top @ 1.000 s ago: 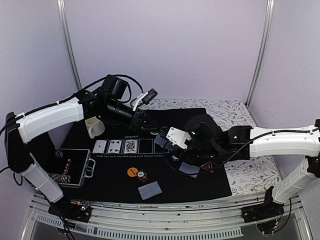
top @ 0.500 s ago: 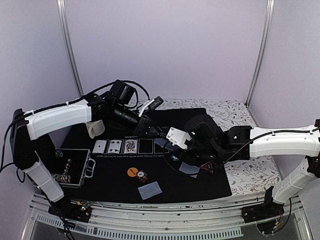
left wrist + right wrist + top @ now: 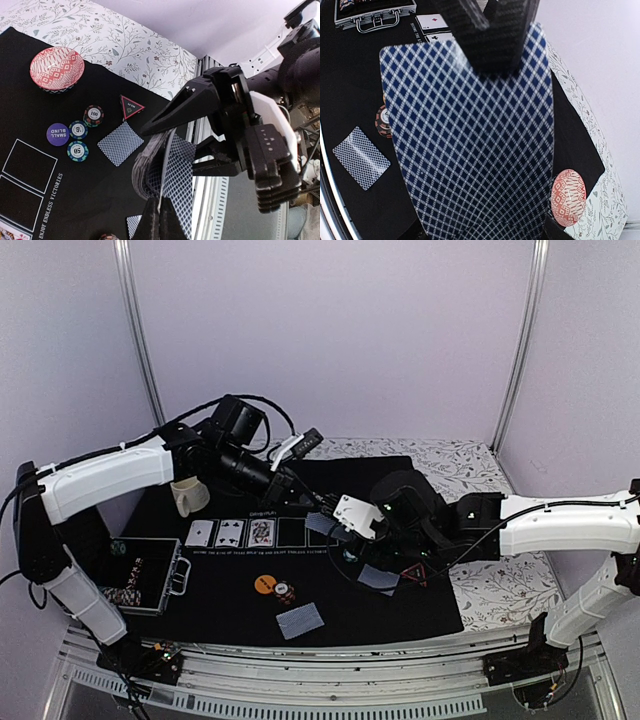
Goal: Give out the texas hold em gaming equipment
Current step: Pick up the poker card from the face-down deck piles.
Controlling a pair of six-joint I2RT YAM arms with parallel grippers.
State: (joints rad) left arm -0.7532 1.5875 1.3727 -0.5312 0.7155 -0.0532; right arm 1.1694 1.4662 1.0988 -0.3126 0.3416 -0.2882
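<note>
Pinching shut with the left jaws on the upper edge of the outermost card [image 3: 470, 125], seemingly one card only, though hard to tell given the slight fanning of the deck [image 3: 145, 172]. Gripping that deck from its lower end with the right jaws, part-spread around its thickness. Held in mid-air over the black mat [image 3: 210, 615] on the desk [image 3: 480, 590], between the left arm [image 3: 110, 475] and the right arm [image 3: 560, 520]. Presented with its patterned back toward the right wrist camera, probably for peeling a single card off without disturbing the rest.

Laid face up in the first three outlined boxes: three cards [image 3: 230, 532]. Next box [image 3: 291, 531] bare, so likely the destination.

Dealt face down: one card [image 3: 300, 620] near the front edge, beside the orange disc [image 3: 263, 584] and a striped chip [image 3: 286, 592]. Another card [image 3: 121, 143] by the purple disc [image 3: 57, 134], three more chips [image 3: 78, 130] and the triangle marker [image 3: 131, 106]. Seemingly grouped seat by seat.

Set aside, no part of the deal: red bowl [image 3: 56, 68], cream mug [image 3: 188, 495], chip case [image 3: 145, 575].

Next, by judgement: sliding the pinched card clear along its own plane, slowly, to avoid dragging neighbours along.
</note>
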